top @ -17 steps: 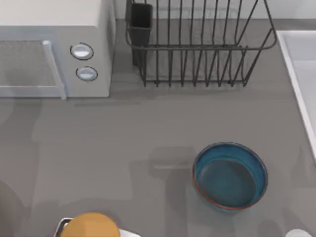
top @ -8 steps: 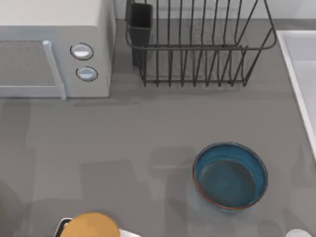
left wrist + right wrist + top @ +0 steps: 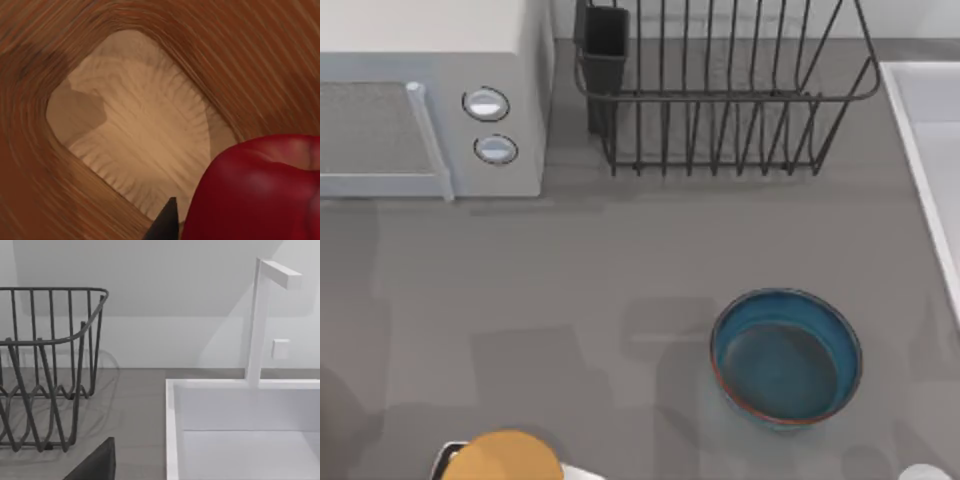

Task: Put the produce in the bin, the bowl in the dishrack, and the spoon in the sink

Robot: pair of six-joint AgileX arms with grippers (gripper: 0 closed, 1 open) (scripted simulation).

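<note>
From above, we see the bowl (image 3: 786,358) upright near the surface's front right corner, not yet in the dishrack (image 3: 720,90) at the back edge beside the sink (image 3: 920,150). In the left wrist view our left pincer (image 3: 210,220) holds the produce (image 3: 255,192), glossy red and faintly ribbed, over a woven wooden bin (image 3: 75,200), apparently for dropping. The right wrist view faces rack and sink; we cannot tell that pincer's state.
</note>
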